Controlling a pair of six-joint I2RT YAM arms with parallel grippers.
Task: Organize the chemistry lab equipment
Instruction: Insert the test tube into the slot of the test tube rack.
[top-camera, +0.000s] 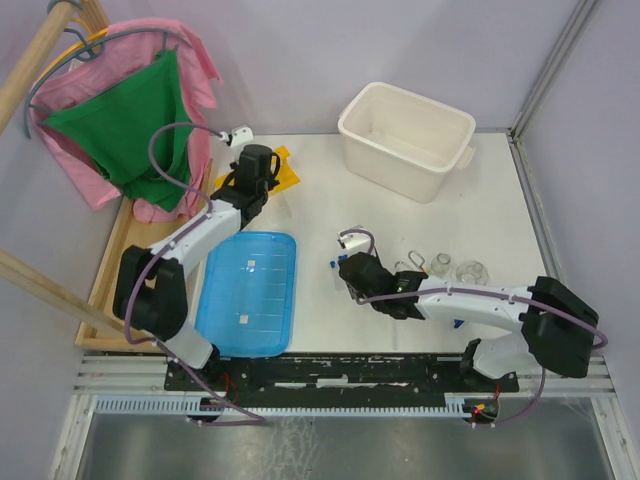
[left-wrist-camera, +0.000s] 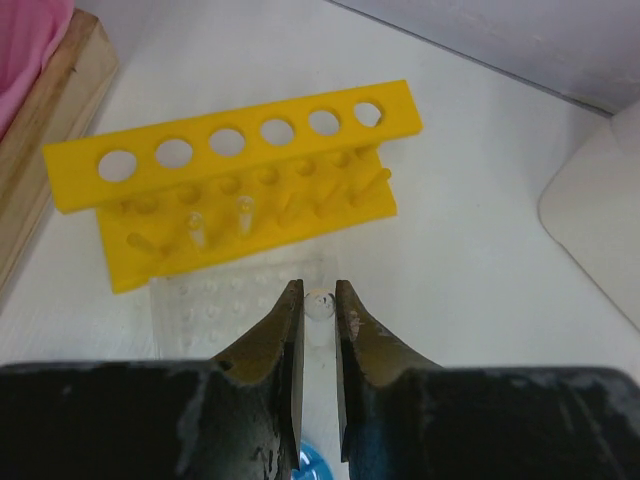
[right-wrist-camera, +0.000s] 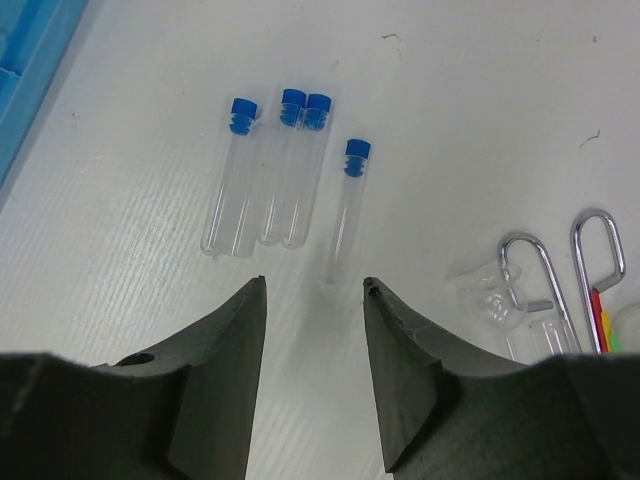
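Robot lab cell, lilac partition walls (top-camera: 400, 40), white tabletop (top-camera: 330, 200), aluminium rail (top-camera: 110, 383)

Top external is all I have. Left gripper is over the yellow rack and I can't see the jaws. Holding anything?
Observer: Yes. The left wrist view shows the left gripper shut on a clear tube, its rounded end poking out between the fingertips.
Operator: Rack holes free?
Observer: The yellow rack has six holes along its top bar, and none has a tube through it.
Operator: Right arm blocks what's under it. What's there?
Observer: In the right wrist view, four blue-capped tubes lie flat, three bunched and one apart, just ahead of the open, empty right gripper.
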